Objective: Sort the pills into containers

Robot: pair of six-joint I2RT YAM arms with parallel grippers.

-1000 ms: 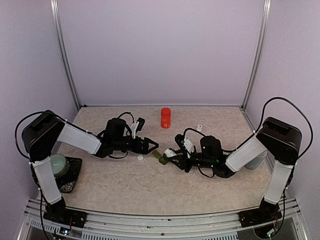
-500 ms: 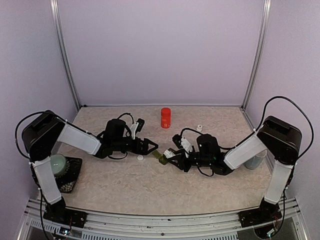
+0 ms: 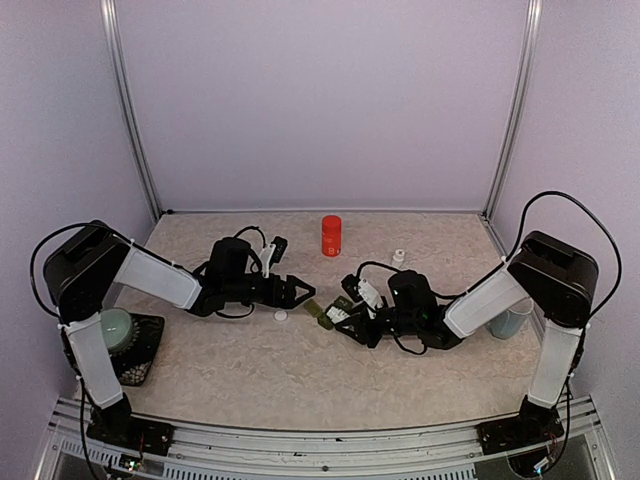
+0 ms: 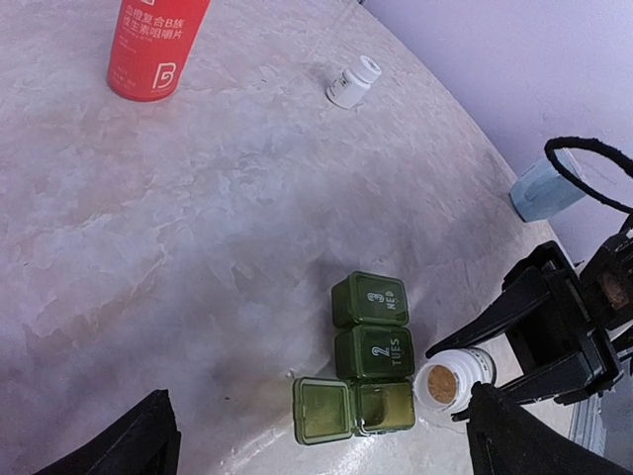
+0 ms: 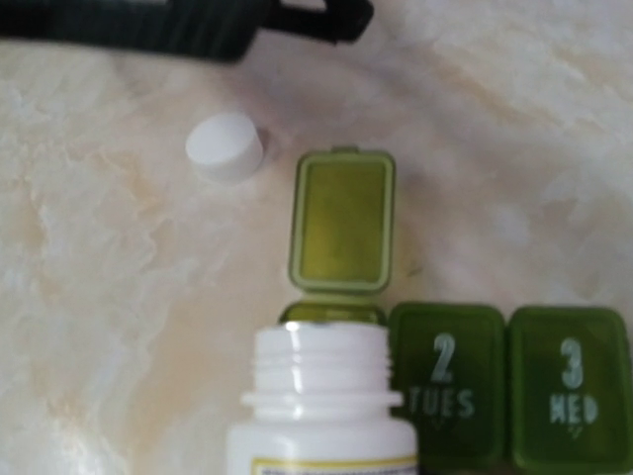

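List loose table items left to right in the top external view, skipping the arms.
dark tray → white cap → green pill organiser → small white bottle → pale blue mug. The red bottle is left out because it overlaps the organiser's span.

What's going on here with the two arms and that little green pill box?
The right gripper holds an uncapped white pill bottle, tipped on its side with its mouth right by the green pill box. The box's end compartment has its lid flipped open; the ones marked 2 TUES and 3 WED are shut. The left gripper hovers open close by, holding nothing, with a loose white cap lying near it.
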